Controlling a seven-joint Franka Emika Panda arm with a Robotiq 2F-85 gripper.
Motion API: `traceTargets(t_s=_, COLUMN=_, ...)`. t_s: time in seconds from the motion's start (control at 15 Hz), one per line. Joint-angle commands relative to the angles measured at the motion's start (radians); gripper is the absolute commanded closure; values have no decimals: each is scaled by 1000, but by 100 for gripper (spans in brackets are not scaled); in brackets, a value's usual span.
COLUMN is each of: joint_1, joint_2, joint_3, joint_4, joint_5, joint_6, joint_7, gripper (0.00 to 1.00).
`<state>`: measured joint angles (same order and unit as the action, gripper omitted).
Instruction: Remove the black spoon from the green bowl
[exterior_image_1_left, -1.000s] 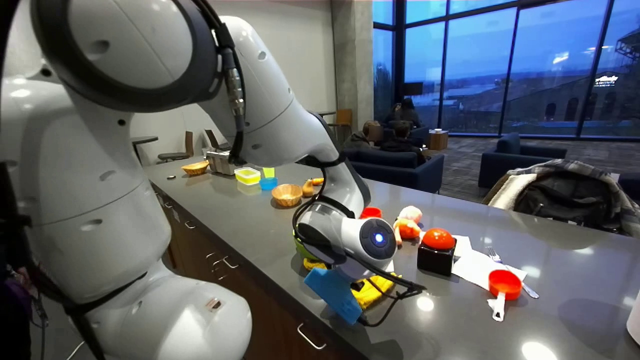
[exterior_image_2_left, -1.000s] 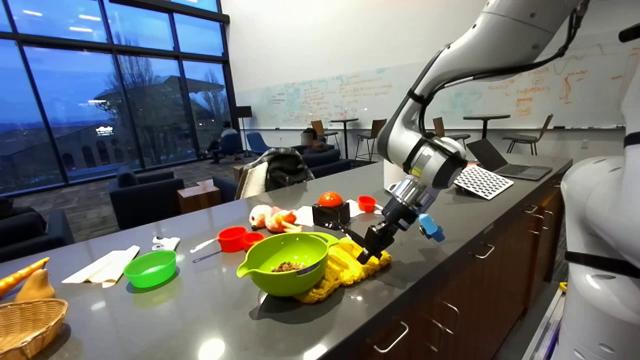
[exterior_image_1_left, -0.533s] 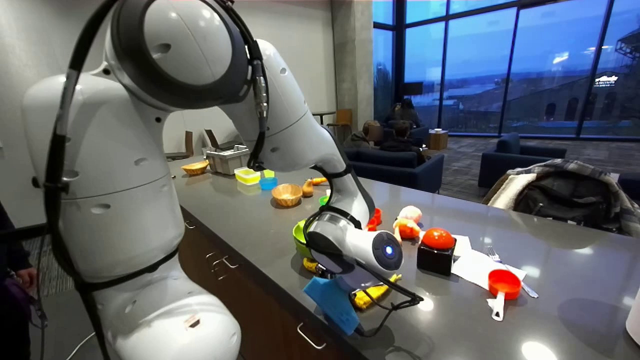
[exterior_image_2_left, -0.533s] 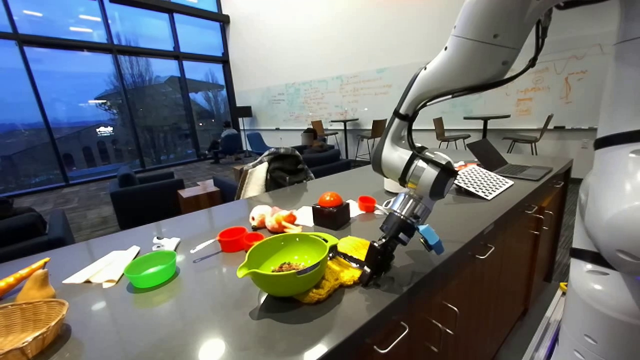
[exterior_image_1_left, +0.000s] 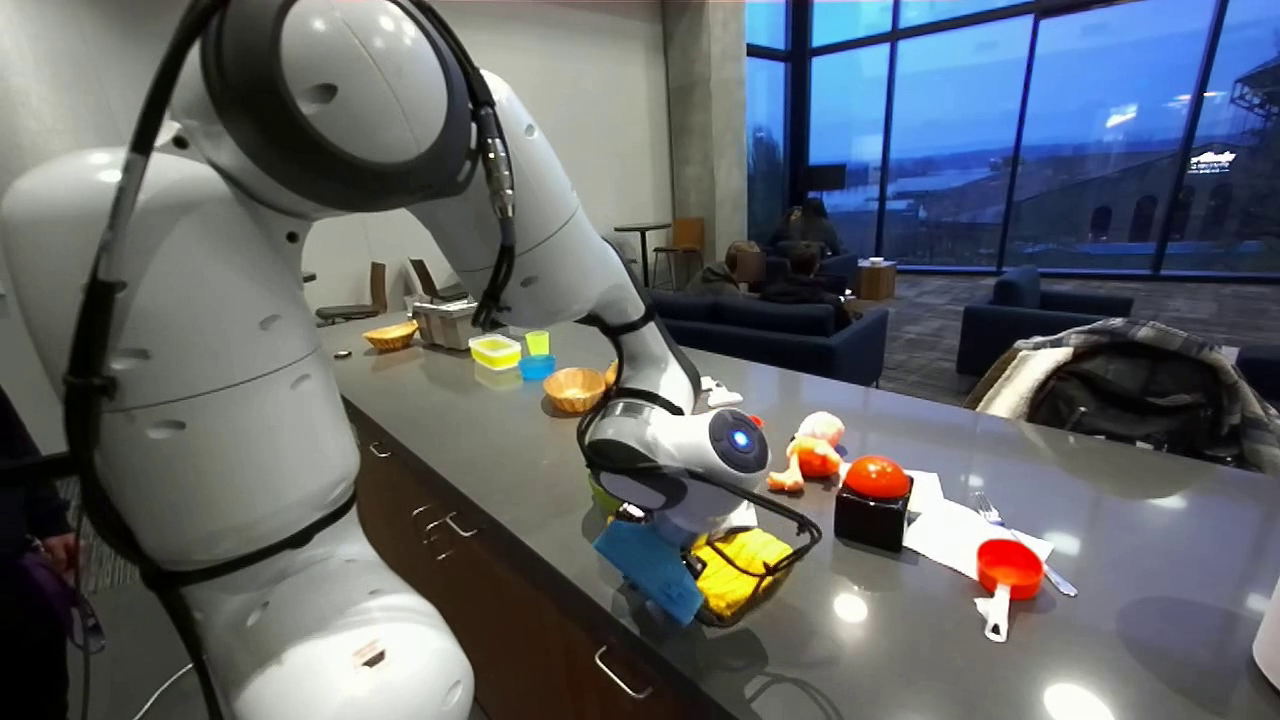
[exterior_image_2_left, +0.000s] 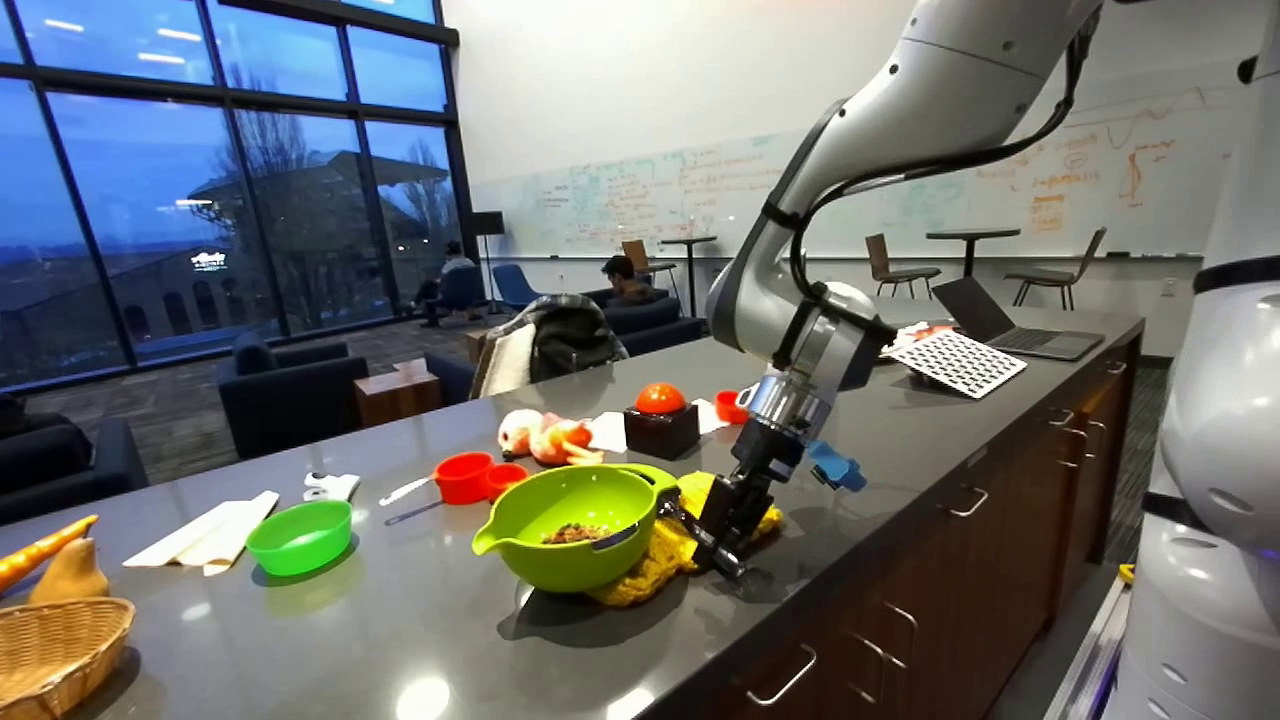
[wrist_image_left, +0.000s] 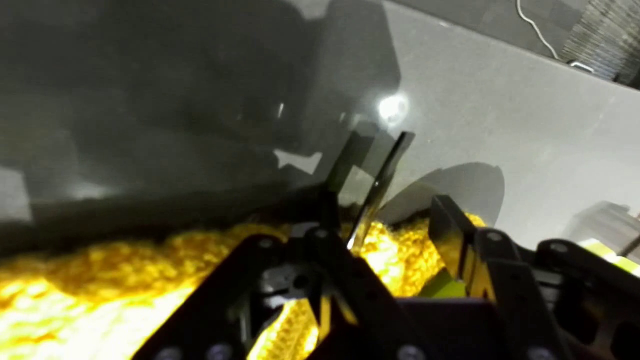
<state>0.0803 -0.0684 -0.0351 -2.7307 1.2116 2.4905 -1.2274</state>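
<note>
Wrist view shows the fingers (wrist_image_left: 452, 222) spread near yellow cloth (wrist_image_left: 125, 280), the black spoon (wrist_image_left: 378, 187) visible between them.

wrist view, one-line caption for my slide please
Open black two-fingered end effector with a slim black spoon handle showing in its gap; fuzzy yellow cloth and glossy grey countertop beyond.

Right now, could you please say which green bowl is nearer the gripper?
The larger, spouted lime-green bowl; the smaller green bowl stands farther away.
</note>
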Motion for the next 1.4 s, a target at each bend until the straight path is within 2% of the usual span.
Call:
traceTargets(t_s=0.0, joint_1=55, joint_2=-29, joint_3=130, joint_4=-20, joint_5=-119, joint_6=211, joint_7=271, gripper=17)
traceTargets(t_s=0.13, joint_1=77, joint_2=2, joint_3=176, joint_4=-24, joint_5=-249, joint_6=306, joint_7=436, gripper=3)
traceTargets(t_s=0.2, joint_1=81, joint_2=16, joint_3=189, joint_4=-28, joint_5=-336, joint_6=341, joint_7=522, gripper=1)
traceTargets(t_s=0.47, joint_1=94, joint_2=64, joint_3=221, joint_4=-56, joint_5=-708, joint_6=416, joint_7=883, gripper=0)
traceTargets(t_s=0.6, joint_1=72, joint_2=33, joint_3=200, joint_4=-81, joint_5=-895, joint_6=388, joint_7=1015, gripper=0)
traceTargets(t_s=0.67, joint_1=-26, joint_2=-36, joint_3=256, joint_4=-106, joint_5=-986, joint_6=328, joint_7=1067, gripper=0)
traceTargets(t_s=0.73, joint_1=-70, joint_2=-99, joint_3=274, joint_4=-109, joint_5=-1076, joint_6=256, joint_7=1137, gripper=0)
traceTargets(t_s=0.8, joint_1=-129, joint_2=-178, joint_3=315, joint_4=-95, joint_5=-1164, joint_6=136, joint_7=1216, gripper=0)
traceTargets(t_s=0.87, joint_1=-150, joint_2=-179, joint_3=331, joint_4=-61, joint_5=-1255, joint_6=65, joint_7=1305, gripper=0)
traceTargets(t_s=0.93, joint_1=-140, joint_2=-174, joint_3=311, joint_4=-13, joint_5=-1349, joint_6=-18, joint_7=1379, gripper=0)
traceTargets(t_s=1.0, joint_1=-98, joint_2=-190, joint_3=262, joint_4=25, joint_5=-1390, joint_6=-102, joint_7=1399, gripper=0)
traceTargets(t_s=1.33, joint_1=-36, joint_2=-295, joint_3=266, joint_4=224, joint_5=-1414, joint_6=-503, joint_7=1400, gripper=0)
